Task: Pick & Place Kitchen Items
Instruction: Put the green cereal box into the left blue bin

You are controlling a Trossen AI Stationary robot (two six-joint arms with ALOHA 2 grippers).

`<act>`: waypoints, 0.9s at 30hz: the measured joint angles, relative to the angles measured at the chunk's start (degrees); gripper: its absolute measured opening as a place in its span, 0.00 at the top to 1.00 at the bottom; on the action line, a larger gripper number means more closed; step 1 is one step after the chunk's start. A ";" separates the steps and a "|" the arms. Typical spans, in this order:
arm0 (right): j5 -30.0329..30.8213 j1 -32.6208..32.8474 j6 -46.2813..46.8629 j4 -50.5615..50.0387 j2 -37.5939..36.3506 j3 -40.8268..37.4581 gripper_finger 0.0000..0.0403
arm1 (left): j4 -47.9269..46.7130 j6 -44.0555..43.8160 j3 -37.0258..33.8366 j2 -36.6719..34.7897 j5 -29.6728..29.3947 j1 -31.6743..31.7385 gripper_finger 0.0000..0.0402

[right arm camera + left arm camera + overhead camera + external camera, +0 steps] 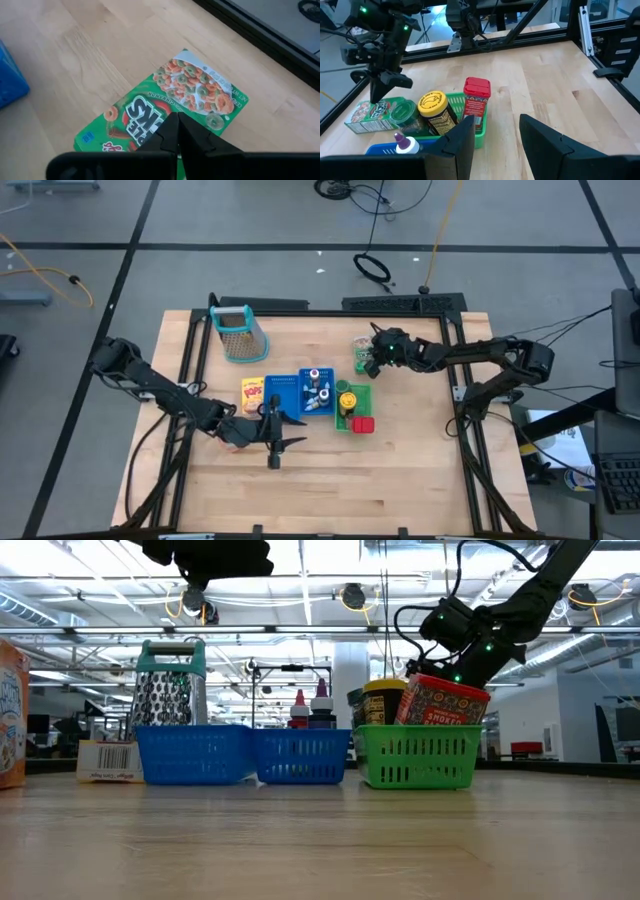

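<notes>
Nearest the camera, the bare front of the desk (pixel 330 480) carries nothing, so the sorting sits farther back. From the left, a grater (pixel 238 332) stands at the rear, apart from the work. One yellow box (pixel 252 392) stands just beside the blue tray (pixel 290 394), outside it and, by judgement, not yet placed. The left pincer (pixel 273 442) hangs in front of that tray, its fingers partly spread and holding nothing. Inside the blue tray stand small bottles (pixel 318 390); two or three show, the exact count unclear. Next, the green tray (pixel 358 394) already holds one yellow-lidded jar (pixel 347 400) and one red-lidded spice container. Farthest right, one green cereal box (pixel 165 112) lies flat on the desk beyond the green tray, with the right pincer (pixel 376 360) pressed shut directly over it, gripping nothing. Roughly half looks done: three boxes remain outside.
</notes>
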 joint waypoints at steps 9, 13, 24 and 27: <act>0.02 -0.11 4.23 -1.93 -1.70 0.14 0.97 | -0.08 -0.29 0.00 0.00 0.04 0.02 0.60; 0.04 -0.11 3.62 -4.65 -4.58 0.14 0.89 | -0.08 -0.33 0.00 0.00 0.04 0.02 0.60; -0.11 -0.59 9.12 -10.42 -6.32 0.15 0.61 | 0.18 -0.42 0.02 -0.01 0.07 0.02 0.60; -0.13 -0.59 9.58 -9.40 -5.38 0.13 0.57 | 0.38 -0.42 0.02 -0.01 0.09 0.02 0.60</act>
